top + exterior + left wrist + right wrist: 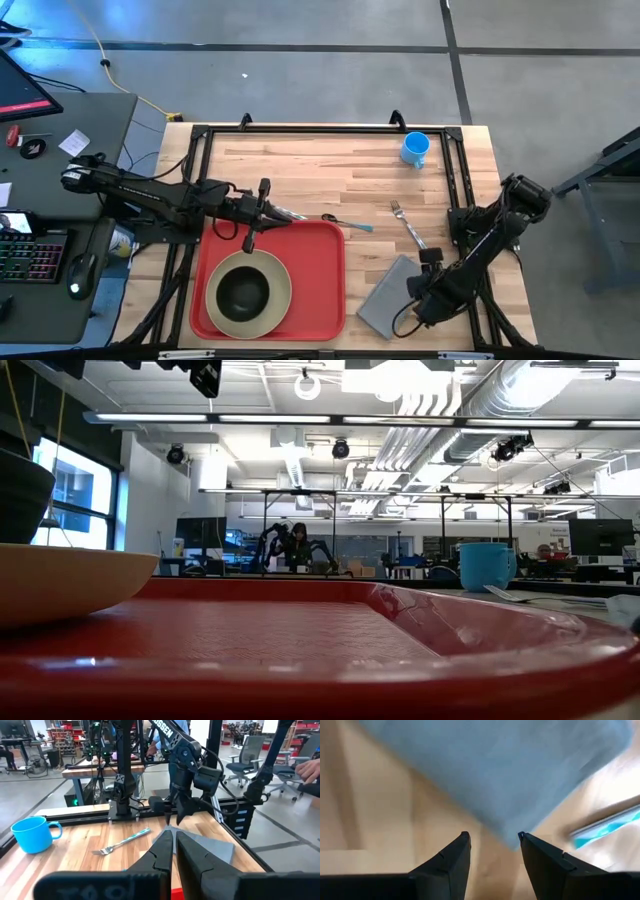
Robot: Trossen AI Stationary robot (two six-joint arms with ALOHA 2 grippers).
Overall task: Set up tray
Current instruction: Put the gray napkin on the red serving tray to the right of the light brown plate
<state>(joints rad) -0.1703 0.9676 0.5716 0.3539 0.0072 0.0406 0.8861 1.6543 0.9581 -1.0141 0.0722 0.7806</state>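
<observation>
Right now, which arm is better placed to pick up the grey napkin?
The right. Its end effector hangs open just over the napkin, while the left end effector sits shut at the tray's far edge.

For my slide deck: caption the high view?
Left end effector at red tray holding plate and bowl; right end effector over grey napkin.

Tray [400,650] cut off by low view's edges (plate [60,580] too); napkin [510,775] blurred

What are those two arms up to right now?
Left gripper shut, at large red plastic tray's far edge. Right gripper open, over grey napkin's corner. Nothing in the way.
</observation>
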